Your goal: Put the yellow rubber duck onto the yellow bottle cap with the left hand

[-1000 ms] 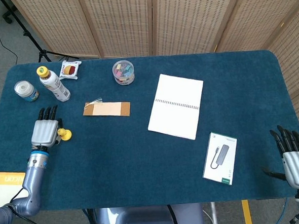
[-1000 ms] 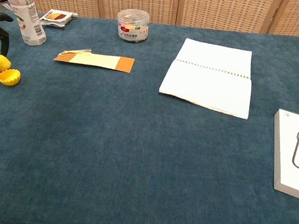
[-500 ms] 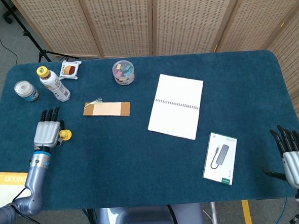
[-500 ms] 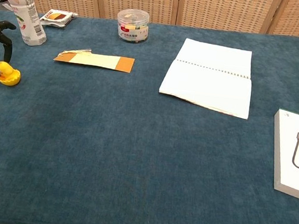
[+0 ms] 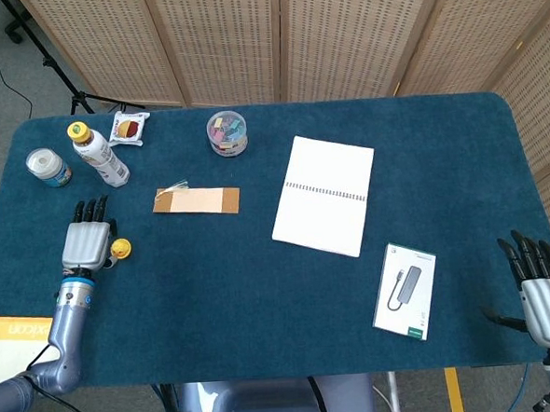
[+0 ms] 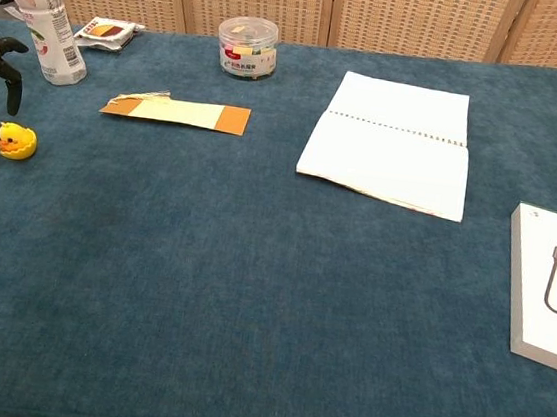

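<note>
The yellow rubber duck (image 6: 13,137) sits upright on the yellow bottle cap (image 6: 21,152) at the table's left edge. From the head view, the duck (image 5: 121,247) hides most of the cap. My left hand (image 5: 86,241) lies just left of it with fingers spread. In the chest view, one finger (image 6: 12,88) hangs clear above the duck, and the thumb tip is close beside it at table level. Nothing is gripped in that hand. My right hand (image 5: 546,292) hovers above the near right corner, fingers stretched out and empty.
Behind the left hand stand a yellow-capped bottle (image 5: 97,153) and a small jar (image 5: 47,168). A snack packet (image 5: 128,128), clear tub (image 5: 227,133), cardboard strip (image 5: 196,200), spiral notebook (image 5: 324,195) and adapter box (image 5: 404,290) lie across the blue table.
The left hand carried the duck from beside the cap onto it, then let go. The duck now stands on the cap with the finger lifted off. The right hand has not moved.
</note>
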You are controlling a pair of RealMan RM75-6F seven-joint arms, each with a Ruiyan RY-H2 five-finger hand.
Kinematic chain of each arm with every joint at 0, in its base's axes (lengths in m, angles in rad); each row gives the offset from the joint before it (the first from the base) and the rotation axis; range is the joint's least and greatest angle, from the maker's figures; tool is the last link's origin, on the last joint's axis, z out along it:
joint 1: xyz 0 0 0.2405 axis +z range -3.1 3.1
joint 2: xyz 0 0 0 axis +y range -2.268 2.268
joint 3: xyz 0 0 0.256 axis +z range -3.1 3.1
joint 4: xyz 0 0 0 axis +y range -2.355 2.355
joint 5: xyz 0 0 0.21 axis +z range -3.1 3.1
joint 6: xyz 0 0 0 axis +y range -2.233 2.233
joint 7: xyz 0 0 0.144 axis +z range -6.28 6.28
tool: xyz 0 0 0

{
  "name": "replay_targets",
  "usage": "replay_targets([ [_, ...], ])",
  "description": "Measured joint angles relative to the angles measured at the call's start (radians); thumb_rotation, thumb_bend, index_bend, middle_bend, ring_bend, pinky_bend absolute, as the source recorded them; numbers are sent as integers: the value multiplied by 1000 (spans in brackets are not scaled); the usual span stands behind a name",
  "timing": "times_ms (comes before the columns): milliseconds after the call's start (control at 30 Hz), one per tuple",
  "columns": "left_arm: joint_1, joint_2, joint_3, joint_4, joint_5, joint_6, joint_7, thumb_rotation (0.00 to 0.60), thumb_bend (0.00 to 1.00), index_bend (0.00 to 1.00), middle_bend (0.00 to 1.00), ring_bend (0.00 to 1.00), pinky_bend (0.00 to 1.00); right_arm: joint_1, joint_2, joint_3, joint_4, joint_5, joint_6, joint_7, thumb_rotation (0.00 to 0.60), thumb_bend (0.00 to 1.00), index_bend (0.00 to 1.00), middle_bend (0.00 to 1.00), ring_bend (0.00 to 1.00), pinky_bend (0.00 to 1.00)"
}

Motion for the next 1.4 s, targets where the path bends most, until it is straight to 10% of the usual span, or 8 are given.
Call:
replay_targets([
  [467,21,42,-17,-69,33,49,-58,600,122,413,0,0,0,0,0,1,0,5,-3,-1,600,0,0,0,0,0],
  [833,124,257,-41,-325,114,144,-269,600,110,302,0,0,0,0,-2,0,-3,0,-2,-8,600,0,0,0,0,0],
  [1133,257,251,46,-309,303,307,-440,600,54,18,0,0,0,6,-6,0,-2,5,-13,-17,600,0,0,0,0,0],
  [1400,319,173,110,-183,427,403,-518,600,0,0,0,0,0,13,-11,4,-1,17,-28,-27,600,0,0,0,0,0],
])
